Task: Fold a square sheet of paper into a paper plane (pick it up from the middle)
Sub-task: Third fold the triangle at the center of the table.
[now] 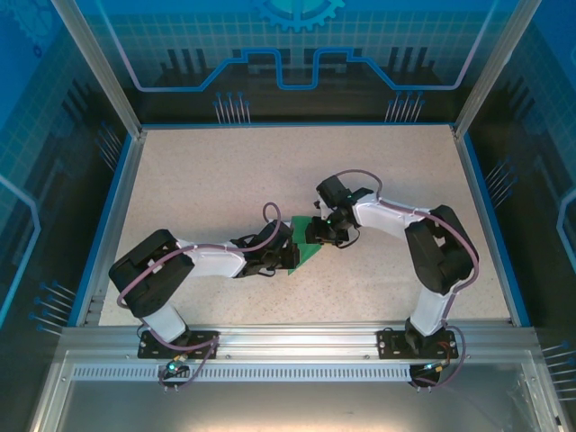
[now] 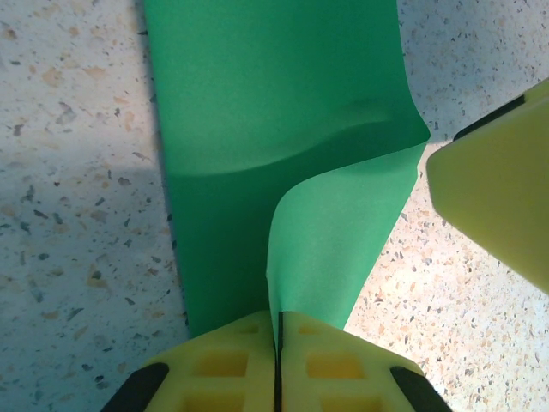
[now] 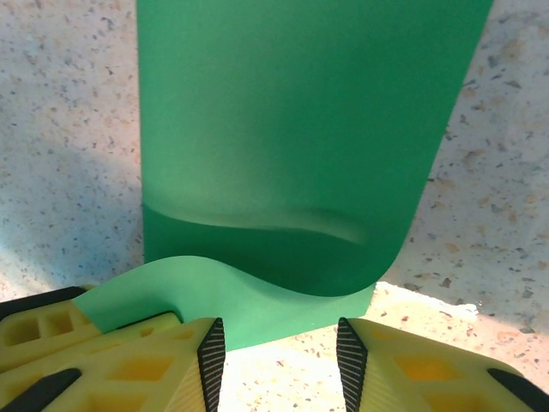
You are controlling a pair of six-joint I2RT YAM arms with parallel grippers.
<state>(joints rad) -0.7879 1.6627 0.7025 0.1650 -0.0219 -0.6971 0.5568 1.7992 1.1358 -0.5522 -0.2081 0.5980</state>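
Note:
The square sheet of paper (image 1: pixel 307 246) is green and lies mid-table between both arms. My left gripper (image 1: pixel 281 256) is shut on a raised corner flap of it. In the left wrist view the flap rises out of the pinched yellow pads (image 2: pixel 277 330) and curls over the flat part of the sheet (image 2: pixel 274 103). My right gripper (image 1: pixel 326 232) stands open at the sheet's far side. Its ribbed pads (image 3: pixel 279 343) have bare table between them, and the curled, uncreased bend of the paper (image 3: pixel 300 129) is just ahead of the tips.
The speckled tabletop (image 1: pixel 216 180) has free room on every side of the sheet. A blue rim (image 1: pixel 108 225) and glass walls bound it. A right finger (image 2: pixel 497 189) sits close beside the paper, and the left gripper's fingers (image 3: pixel 43 330) show at the lower left.

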